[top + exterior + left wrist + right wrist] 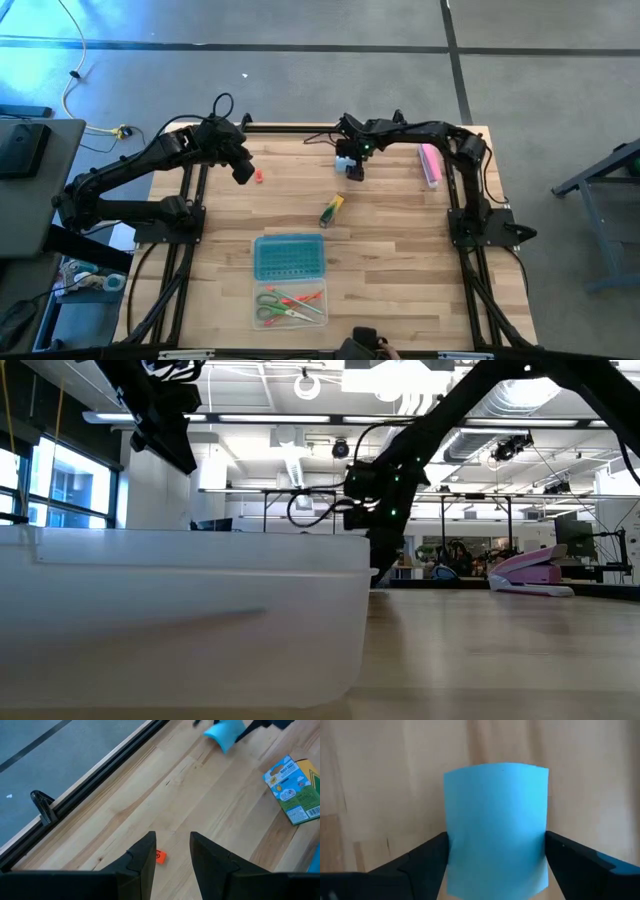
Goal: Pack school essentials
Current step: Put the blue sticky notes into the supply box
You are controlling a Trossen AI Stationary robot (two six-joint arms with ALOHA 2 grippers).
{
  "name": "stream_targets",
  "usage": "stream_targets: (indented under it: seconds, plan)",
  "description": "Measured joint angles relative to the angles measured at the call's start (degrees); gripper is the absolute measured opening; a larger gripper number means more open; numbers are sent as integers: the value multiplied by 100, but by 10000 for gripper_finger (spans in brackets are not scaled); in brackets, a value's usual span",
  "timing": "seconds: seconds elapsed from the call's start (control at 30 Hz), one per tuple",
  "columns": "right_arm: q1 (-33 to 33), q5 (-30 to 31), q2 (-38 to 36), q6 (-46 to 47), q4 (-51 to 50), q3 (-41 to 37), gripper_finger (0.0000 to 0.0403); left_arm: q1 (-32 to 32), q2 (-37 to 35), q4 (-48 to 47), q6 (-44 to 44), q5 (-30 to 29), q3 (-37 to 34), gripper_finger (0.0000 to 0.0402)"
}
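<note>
My right gripper (352,166) is over the far middle of the table, shut on the light-blue note pad (497,820). My left gripper (172,837) hangs open above the far left part of the table. The tiny red piece (160,856) lies flat on the wood just beside its fingertips, untouched. The yellow-green crayon box (331,210) stands on its long narrow side at mid-table. Green-handled scissors (272,303) and orange-red pencils (303,299) lie in the clear box (290,318) near the front edge. My right gripper pinches the note pad between its two fingers, one on each of two opposite side edges (451,845). The pad bows slightly between the fingers (427,855). Whether it is clear of the table I cannot tell.
The teal lid (289,256) lies flat just beyond the clear box. A pink stapler (430,163) rests near the far right corner. The clear box wall (180,620) fills the low view's left. Bare wood lies left and right of the box.
</note>
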Motion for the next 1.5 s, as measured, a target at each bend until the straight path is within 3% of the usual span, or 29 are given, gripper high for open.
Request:
stream_targets:
  seconds: [0.33,0.6,1.07,1.5]
  plan:
    - [427,188,-902,570,-43,17,306,1,0,-2,0,0,0,110]
    - [1758,945,-1493,1785,-79,24,306,2,0,-1,0,0,0,110]
    - [4092,1666,-1391,4299,645,33,306,2,0,0,0,0,0,110]
    - [5273,1686,-818,5601,1871,121,306,1,2,2,0,2,0,110]
